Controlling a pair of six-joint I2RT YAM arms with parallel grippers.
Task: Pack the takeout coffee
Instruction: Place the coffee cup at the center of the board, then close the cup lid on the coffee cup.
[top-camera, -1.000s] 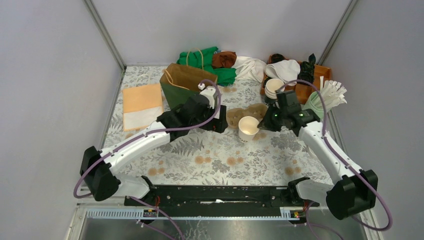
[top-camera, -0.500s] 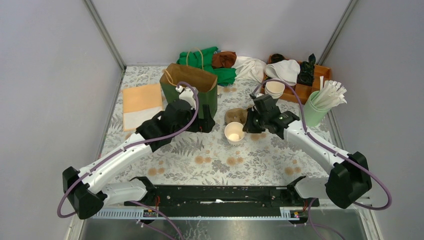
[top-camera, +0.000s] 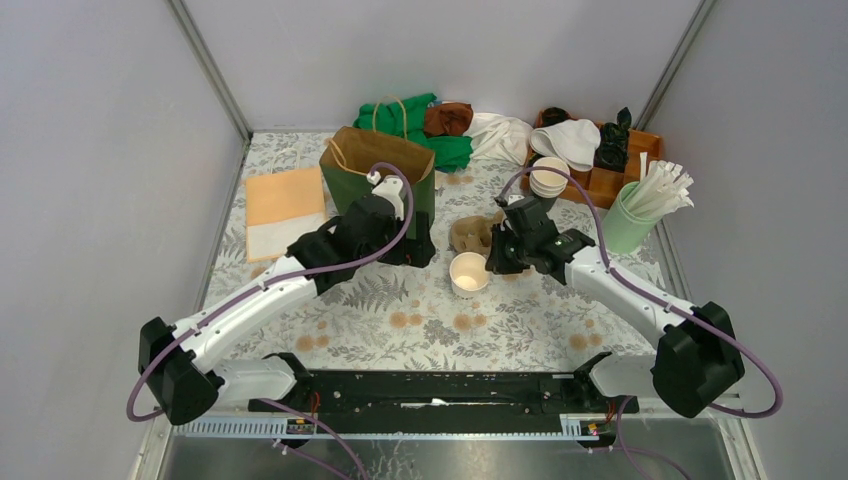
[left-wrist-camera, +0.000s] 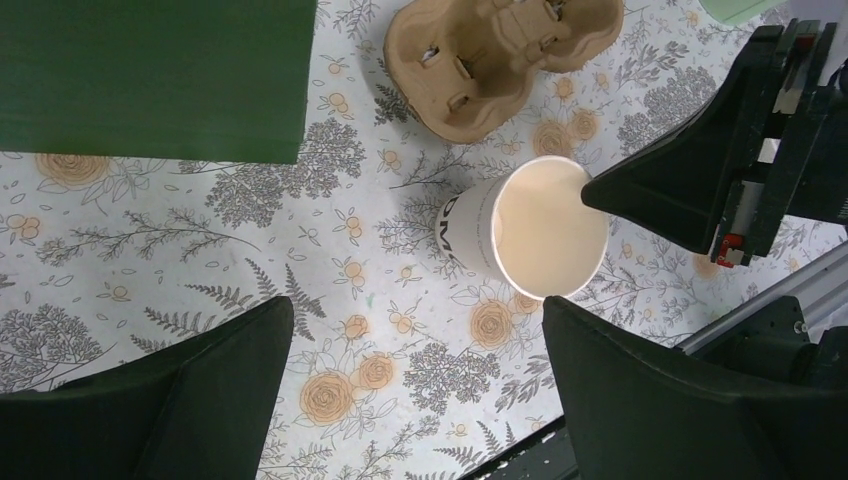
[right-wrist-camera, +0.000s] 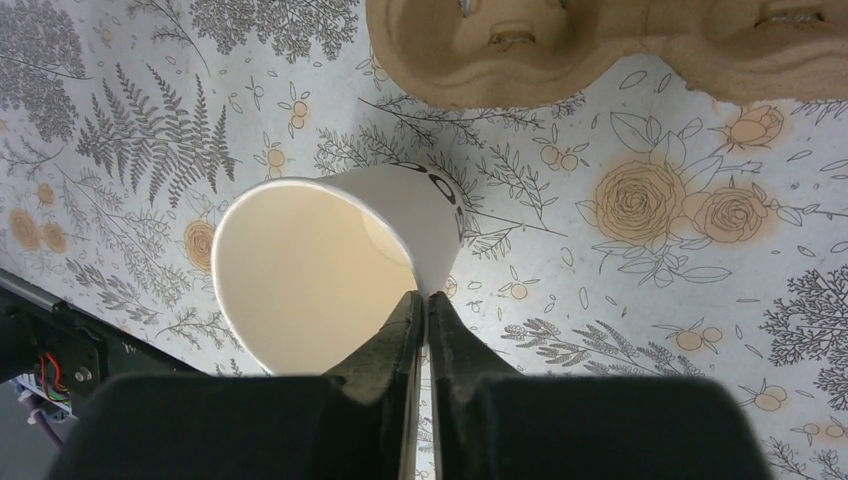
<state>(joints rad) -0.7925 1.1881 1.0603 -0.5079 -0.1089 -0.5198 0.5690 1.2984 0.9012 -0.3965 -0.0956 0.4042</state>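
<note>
A lidless white paper cup (top-camera: 469, 272) (left-wrist-camera: 540, 235) (right-wrist-camera: 320, 270) with dark print on its side sits mid-table, in front of the brown pulp cup carrier (top-camera: 478, 233) (left-wrist-camera: 490, 45) (right-wrist-camera: 600, 45). My right gripper (top-camera: 495, 262) (right-wrist-camera: 425, 295) is shut on the cup's rim, one finger inside the wall and one outside. My left gripper (top-camera: 425, 250) (left-wrist-camera: 415, 310) hangs wide open just left of the cup, with only tablecloth between its fingers. A green paper bag (top-camera: 375, 170) (left-wrist-camera: 150, 75) stands open behind it. No lidded takeout coffee shows in any view.
A stack of cream cups (top-camera: 548, 178) stands by a wooden tray (top-camera: 640, 145) at the back right, beside a green holder of white sticks (top-camera: 640, 205). Green, brown and white cloths (top-camera: 440, 125) lie at the back. Orange and white napkins (top-camera: 285, 210) lie at the left.
My right gripper has carried the cup left and nearer, off the carrier's front edge. My left arm has drawn back to the left, its gripper still open.
</note>
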